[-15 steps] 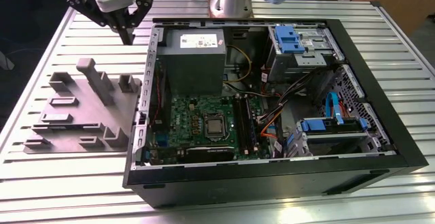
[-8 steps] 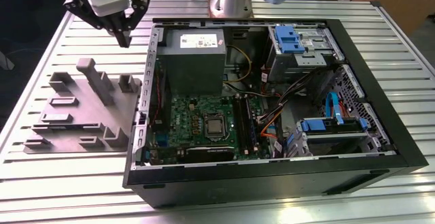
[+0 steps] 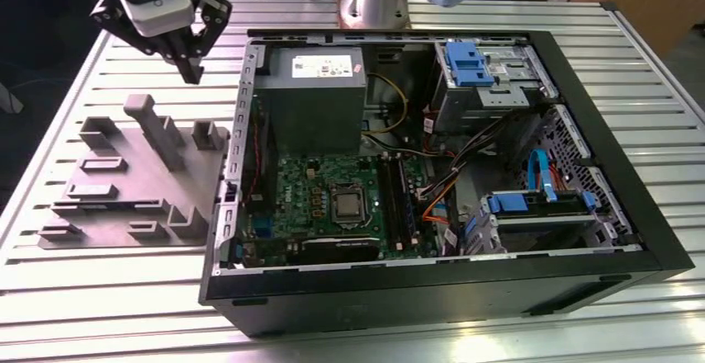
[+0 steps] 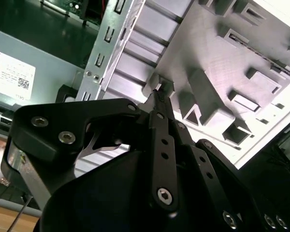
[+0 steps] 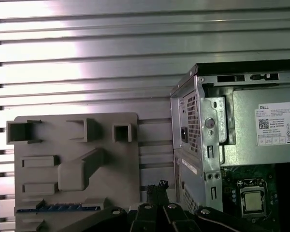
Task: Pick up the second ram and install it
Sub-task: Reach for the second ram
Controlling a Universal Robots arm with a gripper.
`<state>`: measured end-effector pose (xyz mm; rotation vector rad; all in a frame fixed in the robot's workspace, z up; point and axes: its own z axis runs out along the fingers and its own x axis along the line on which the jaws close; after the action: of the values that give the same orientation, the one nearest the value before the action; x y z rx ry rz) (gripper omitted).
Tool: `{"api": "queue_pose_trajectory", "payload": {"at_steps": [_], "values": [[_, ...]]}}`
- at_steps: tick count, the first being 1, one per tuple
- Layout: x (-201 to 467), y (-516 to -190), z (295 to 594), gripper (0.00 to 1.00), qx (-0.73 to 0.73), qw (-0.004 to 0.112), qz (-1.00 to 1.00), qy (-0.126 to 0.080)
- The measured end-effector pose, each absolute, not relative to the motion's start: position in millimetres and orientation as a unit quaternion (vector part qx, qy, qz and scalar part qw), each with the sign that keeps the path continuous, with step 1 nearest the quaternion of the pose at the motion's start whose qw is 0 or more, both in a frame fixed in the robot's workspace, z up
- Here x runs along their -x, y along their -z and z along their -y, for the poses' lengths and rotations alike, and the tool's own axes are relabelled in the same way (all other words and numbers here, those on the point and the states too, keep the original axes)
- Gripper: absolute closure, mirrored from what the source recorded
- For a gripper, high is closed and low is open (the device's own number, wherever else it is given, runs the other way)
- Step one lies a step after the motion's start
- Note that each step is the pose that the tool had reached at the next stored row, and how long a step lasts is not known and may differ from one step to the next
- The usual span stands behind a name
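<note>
Below the gripper [image 3: 195, 73] and off to the side turned away from the computer case [image 3: 441, 297], the second ram [image 5: 58, 209] sits in the grey fixture plate [image 3: 132, 161]. In the first wrist view it shows as a thin dark-blue strip along 1 edge of the plate, apparently standing on edge in a slot. Its long axis runs crosswise to the case's metal side wall [image 5: 193, 145], so 1 end of the stick points toward that wall and toward the strip of slatted table [image 5: 87, 53] between plate and case. The gripper hangs raised above that end of the scene, clear of the plate and touching nothing. Its 2 fingers are pressed together into a single point in the exterior view and meet at the tips in both wrist views, with nothing between them. From the fingertips, then, the stick lies downward and sideways across the plate, well apart from them. The plate's upright grey blocks stand nearer the fingertips than the stick does. The memory slots [image 3: 399, 202] on the motherboard [image 3: 319, 186] run along the case wall's direction, so I judge the stick to lie at roughly a right angle to them. Whether 1 slot already holds a stick cannot be told.
</note>
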<state>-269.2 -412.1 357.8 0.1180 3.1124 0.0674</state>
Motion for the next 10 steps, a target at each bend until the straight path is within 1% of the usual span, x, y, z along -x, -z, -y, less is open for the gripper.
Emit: {"api": "queue_pose_trajectory", "payload": {"at_steps": [10], "values": [[278.6, -353.9, 422.2, 0.90, -0.038, 0.013, -0.999, -0.022]]}}
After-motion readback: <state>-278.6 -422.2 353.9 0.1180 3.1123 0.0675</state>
